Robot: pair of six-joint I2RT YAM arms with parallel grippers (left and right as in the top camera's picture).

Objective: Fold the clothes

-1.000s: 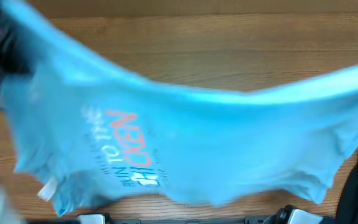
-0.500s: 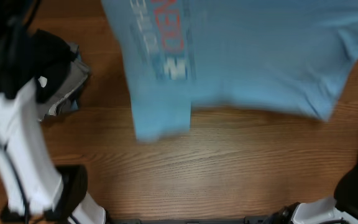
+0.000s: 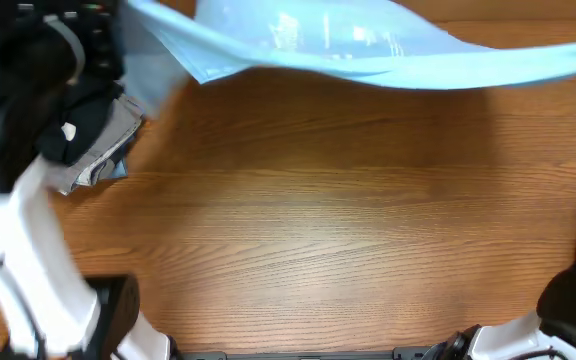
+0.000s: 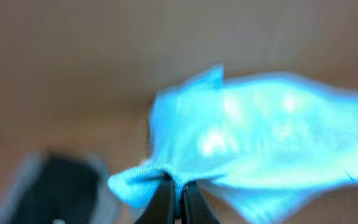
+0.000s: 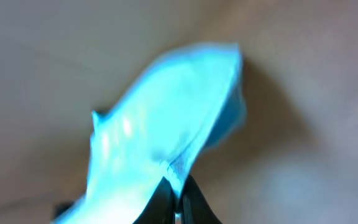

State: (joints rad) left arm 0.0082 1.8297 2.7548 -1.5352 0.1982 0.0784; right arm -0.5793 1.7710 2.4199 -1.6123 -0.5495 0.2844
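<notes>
Light blue and pulled out into a long band, a T-shirt is hanging above the far side of the wooden table, held up between the robot's two grippers. Its long axis is running left to right across the overhead view. The left end is sitting highest in the frame and the right end is running out of the frame at the right edge. Pale marks are showing on the cloth, too blurred to read.

The left gripper is pinching a bunched edge of the shirt, its jaws pressed narrow on the fabric. The right gripper is doing the same at the other end, its jaws nearly together on a fold, with the shirt streaming away from it above the table.

At the table's left side, a small heap of black and grey garments is lying on the wood, just below the shirt's left end. The left arm is reaching up past the heap.
</notes>
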